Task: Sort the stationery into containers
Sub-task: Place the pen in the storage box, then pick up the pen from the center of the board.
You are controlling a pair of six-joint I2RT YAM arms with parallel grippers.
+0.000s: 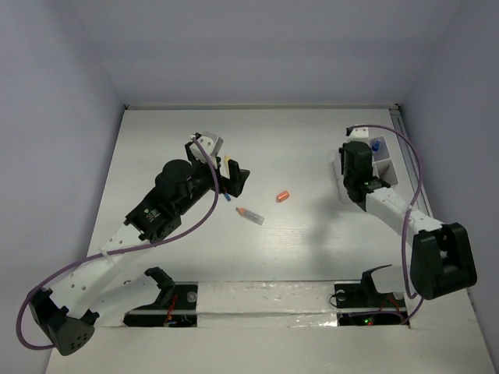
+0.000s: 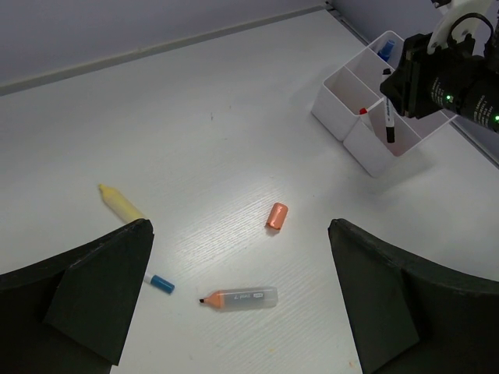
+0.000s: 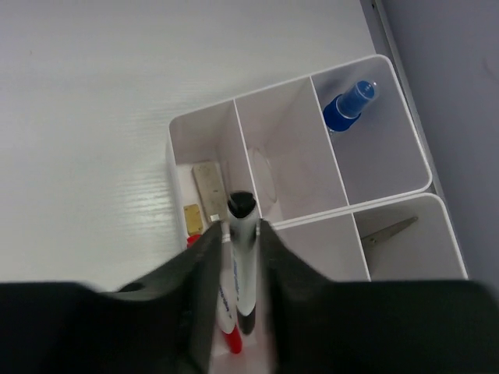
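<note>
Nearest, the left gripper (image 2: 239, 234) hangs over the table with its fingers spread wide and nothing between them. Just under it lie the loose pieces: an orange-tipped pen (image 2: 240, 298) with a clear barrel, a blue-tipped pen (image 2: 160, 283) half hidden by the left finger, a small orange cap (image 2: 277, 216), and a yellow stick (image 2: 121, 204) a little further out. All lie flat and apart from one another.

These look light, stiff and smooth. They will likely roll if nudged, so each is best pinched across the middle of its barrel. The cap is short and needs a centred pinch.

Further off, the white organizer (image 3: 281, 148) sits by the table's right edge. One cell holds a blue-capped item (image 3: 351, 105), and another shows a metal blade (image 3: 388, 231). The right gripper (image 3: 240, 232) stands above a near cell, a white marker with a black cap (image 3: 243, 265) upright between its fingers and pointing down into that cell beside a red-tipped pen (image 3: 231, 339). The fingers sit close on either side, but whether they are pinching the marker I cannot tell
</note>
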